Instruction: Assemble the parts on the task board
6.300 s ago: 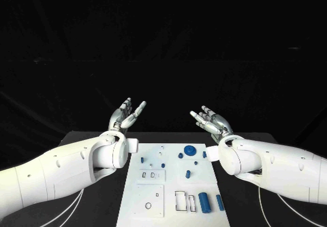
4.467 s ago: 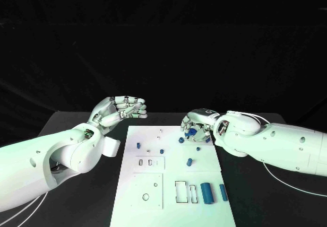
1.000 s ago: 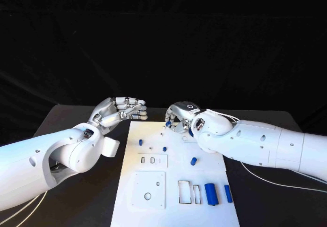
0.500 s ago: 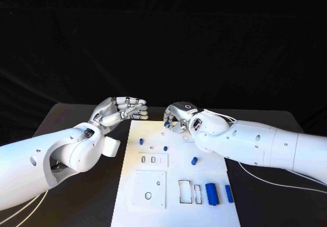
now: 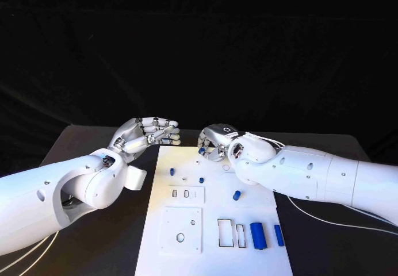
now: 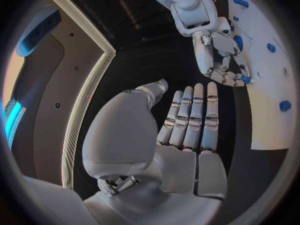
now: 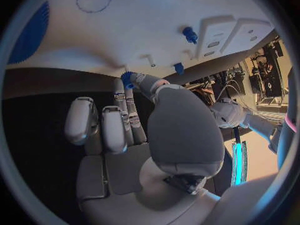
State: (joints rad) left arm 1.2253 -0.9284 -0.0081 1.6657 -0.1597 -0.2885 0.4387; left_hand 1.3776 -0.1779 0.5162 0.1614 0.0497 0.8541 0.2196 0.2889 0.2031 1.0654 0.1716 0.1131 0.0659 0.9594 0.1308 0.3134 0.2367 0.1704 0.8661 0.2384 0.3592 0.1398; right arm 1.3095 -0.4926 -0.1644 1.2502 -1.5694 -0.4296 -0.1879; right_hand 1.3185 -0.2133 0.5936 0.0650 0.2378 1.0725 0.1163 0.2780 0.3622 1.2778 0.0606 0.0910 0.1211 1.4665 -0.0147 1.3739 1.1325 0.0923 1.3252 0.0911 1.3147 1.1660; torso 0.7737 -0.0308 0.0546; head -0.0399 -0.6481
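Early going: small blue plastic part [image 5: 202, 150] pinched in the silver right hand [image 5: 217, 142] over the white rectangular task board [image 5: 215, 244] at its twelve o'clock edge, left hand [image 5: 149, 133] curled on nothing at ten o'clock, two blue cylinders [image 5: 258, 235] still loose at five o'clock.

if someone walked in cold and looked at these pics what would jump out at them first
Probably the two silver hands meeting at the far end of the white task board: the right hand pinches a small blue part just above the board's far edge, while the left hand sits curled beside the board's far left corner, holding nothing. Next would be the blue cylinders lying near the board's near right corner.
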